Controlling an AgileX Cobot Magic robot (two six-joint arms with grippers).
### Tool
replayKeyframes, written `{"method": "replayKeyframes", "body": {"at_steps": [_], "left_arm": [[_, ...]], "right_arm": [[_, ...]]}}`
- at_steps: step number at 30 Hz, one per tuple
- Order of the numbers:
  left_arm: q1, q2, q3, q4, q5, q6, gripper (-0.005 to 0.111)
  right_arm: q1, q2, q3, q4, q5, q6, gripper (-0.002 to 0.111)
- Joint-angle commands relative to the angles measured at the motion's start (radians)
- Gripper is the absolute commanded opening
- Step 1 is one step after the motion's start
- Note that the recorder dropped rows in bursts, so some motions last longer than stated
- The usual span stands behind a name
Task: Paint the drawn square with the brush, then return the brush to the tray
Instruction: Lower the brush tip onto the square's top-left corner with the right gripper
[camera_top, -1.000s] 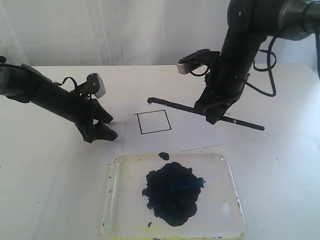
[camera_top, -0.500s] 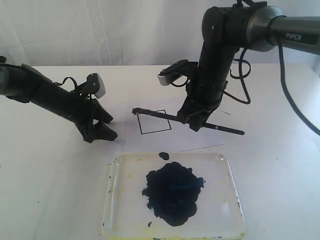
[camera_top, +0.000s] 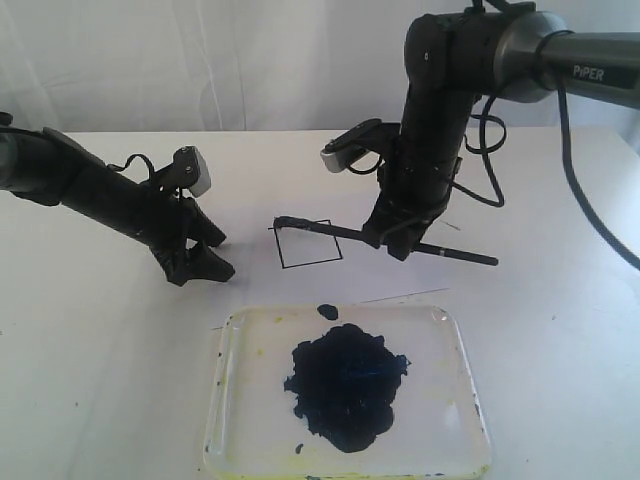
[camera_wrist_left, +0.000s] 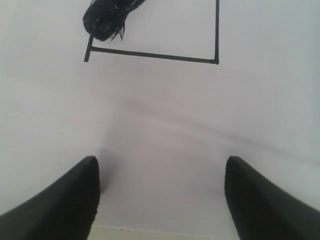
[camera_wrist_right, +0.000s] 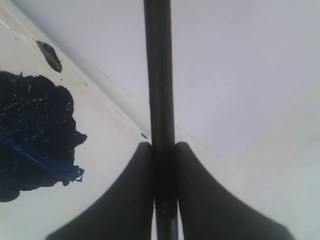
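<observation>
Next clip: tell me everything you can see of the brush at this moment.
The brush is a long, thin black stick. Its tip is a shaggy clump of dark, paint-coated bristles. The right gripper is shut on the shaft partway along, with the handle end sticking out behind it. The brush lies nearly level, tip at one corner of the drawn square, whose inside is unpainted white. Whether the bristles touch down cannot be told. It is clear of the tray.

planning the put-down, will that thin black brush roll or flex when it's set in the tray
Probably stiff: the brush juts straight from the right gripper. Its thin round shaft may roll on the smooth tray. The dark-coated tip likely smears.
</observation>
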Motion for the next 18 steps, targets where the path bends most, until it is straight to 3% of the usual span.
{"method": "replayKeyframes", "body": {"at_steps": [1,18], "left_arm": [[-0.002,0.023,0.007,0.049,0.025,-0.021,0.072],[-0.002,0.023,0.007,0.049,0.025,-0.021,0.072]], "right_arm": [[-0.001,0.016,-0.004,-0.004,0.003,0.005,0.0],[-0.001,0.035,-0.004,-0.007,0.003,0.017,0.0]]}}
